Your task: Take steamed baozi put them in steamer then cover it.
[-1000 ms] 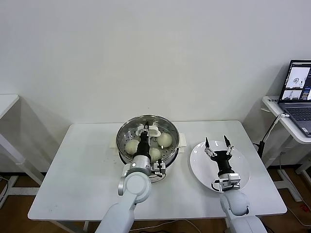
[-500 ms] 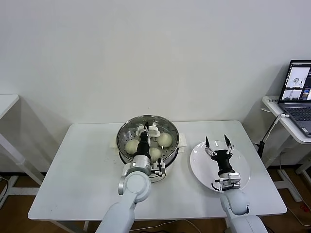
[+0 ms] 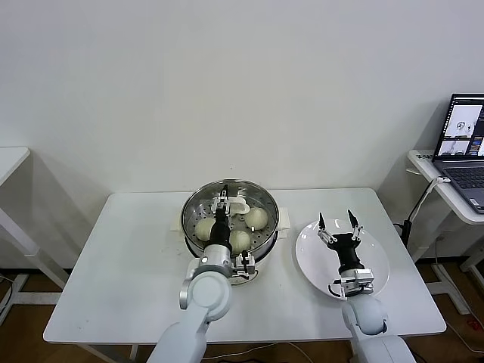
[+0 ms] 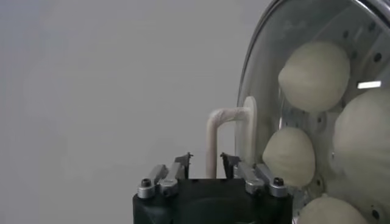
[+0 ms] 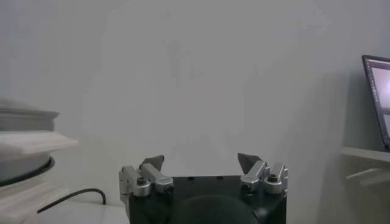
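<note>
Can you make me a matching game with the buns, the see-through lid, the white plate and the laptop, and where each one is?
Things:
1. baozi
2. cover
3. plate
4. laptop

Places:
A. on the side desk at the right
B. under the right gripper
C. inside the steamer
D. on top of the steamer, by the left gripper

Pairs: 1-C, 2-D, 3-B, 4-A

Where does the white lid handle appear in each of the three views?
Head view: the handle sits at the centre of the steamer, just beyond the left gripper.
Left wrist view: the handle is at centre, above the jaws.
Right wrist view: not in it.
Shared landmark: the baozi under the glass.
</note>
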You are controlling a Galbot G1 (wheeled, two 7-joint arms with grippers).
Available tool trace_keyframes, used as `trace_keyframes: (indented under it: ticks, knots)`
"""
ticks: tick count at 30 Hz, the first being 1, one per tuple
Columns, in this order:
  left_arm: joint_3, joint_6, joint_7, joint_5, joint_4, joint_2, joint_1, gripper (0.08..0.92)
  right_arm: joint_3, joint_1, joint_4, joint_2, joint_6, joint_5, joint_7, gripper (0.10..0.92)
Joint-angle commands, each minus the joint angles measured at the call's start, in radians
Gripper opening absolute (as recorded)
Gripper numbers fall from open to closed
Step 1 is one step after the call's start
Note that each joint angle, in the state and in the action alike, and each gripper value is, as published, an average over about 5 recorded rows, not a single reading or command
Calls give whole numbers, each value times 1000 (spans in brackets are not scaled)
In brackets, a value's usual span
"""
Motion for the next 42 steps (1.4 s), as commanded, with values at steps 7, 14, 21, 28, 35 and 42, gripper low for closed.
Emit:
trace_keyframes:
  ticks: [7, 14, 21, 28, 35, 42]
  knots:
    - [-4, 12, 26, -113, -285, 123, 131, 785, -12, -12, 36, -7, -55, 15, 51, 823]
    - [-161, -11, -82, -434, -452, 209, 242, 822, -17, -45, 104, -13, -142, 106, 82, 823]
    - [-455, -268, -332, -1186, -368, 247, 338, 823, -8, -96, 158, -25, -176, 170, 82, 823]
    - [-663, -487, -257, -1676, -129, 252, 366, 823, 3, -154, 183, -25, -170, 179, 71, 823]
    - [-700, -549, -169, -1740, -52, 243, 400, 823, 9, -189, 191, -10, -155, 183, 45, 823]
    - [-670, -572, -152, -1711, -32, 235, 405, 823, 12, -196, 183, 3, -151, 183, 39, 823]
